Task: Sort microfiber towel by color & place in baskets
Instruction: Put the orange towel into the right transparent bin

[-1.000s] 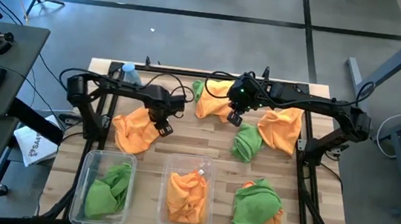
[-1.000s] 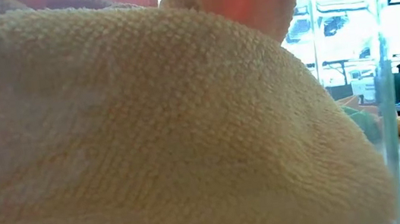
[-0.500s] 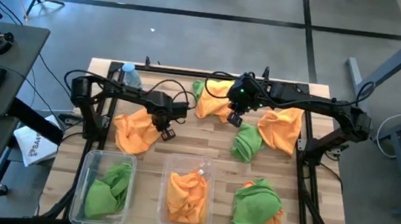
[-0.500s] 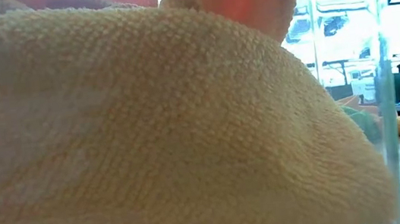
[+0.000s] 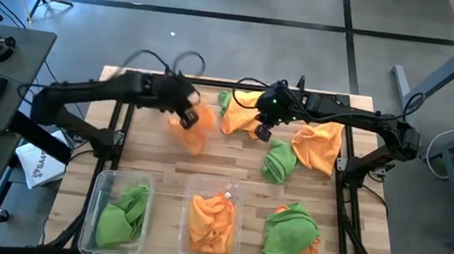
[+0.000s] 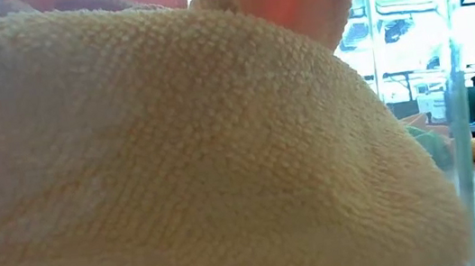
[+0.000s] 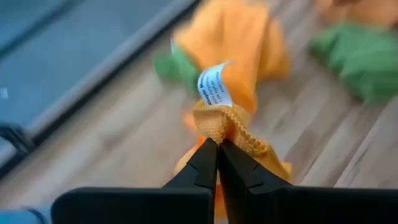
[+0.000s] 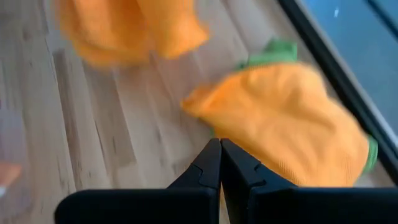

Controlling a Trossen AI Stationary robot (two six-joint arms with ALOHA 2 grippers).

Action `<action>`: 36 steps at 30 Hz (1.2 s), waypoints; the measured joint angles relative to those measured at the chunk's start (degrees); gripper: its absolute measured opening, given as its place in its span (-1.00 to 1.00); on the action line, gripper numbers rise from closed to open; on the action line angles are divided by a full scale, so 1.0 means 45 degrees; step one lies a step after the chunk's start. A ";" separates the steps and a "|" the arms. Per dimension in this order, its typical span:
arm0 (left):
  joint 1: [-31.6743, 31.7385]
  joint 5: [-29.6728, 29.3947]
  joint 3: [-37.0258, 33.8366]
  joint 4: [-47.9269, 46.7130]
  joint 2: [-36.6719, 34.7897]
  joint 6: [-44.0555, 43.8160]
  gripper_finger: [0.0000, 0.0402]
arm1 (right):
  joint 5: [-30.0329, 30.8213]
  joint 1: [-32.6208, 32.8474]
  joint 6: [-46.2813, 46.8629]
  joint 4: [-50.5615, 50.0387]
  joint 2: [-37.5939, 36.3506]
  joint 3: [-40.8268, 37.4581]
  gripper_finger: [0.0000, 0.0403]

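In the high view, the left pincer (image 5: 184,116) sits upper left of centre, clamped on an orange towel (image 5: 192,130) that hangs clear above the worktop (image 5: 248,167). The right pincer (image 5: 263,133) hovers top centre, fingers together and gripping nothing, beside another orange cloth (image 5: 241,112). Along the bottom edge, the left basket (image 5: 104,187) holds green towels (image 5: 124,213) and the middle basket (image 5: 236,197) holds orange ones (image 5: 210,222). More green and orange cloths lie loose at right.
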 joint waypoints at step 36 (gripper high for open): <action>-0.0620 0.1904 0.5080 0.4265 0.2494 0.2153 -1.00 | 0.0762 0.1093 -0.1269 0.8531 0.0335 0.0005 0.37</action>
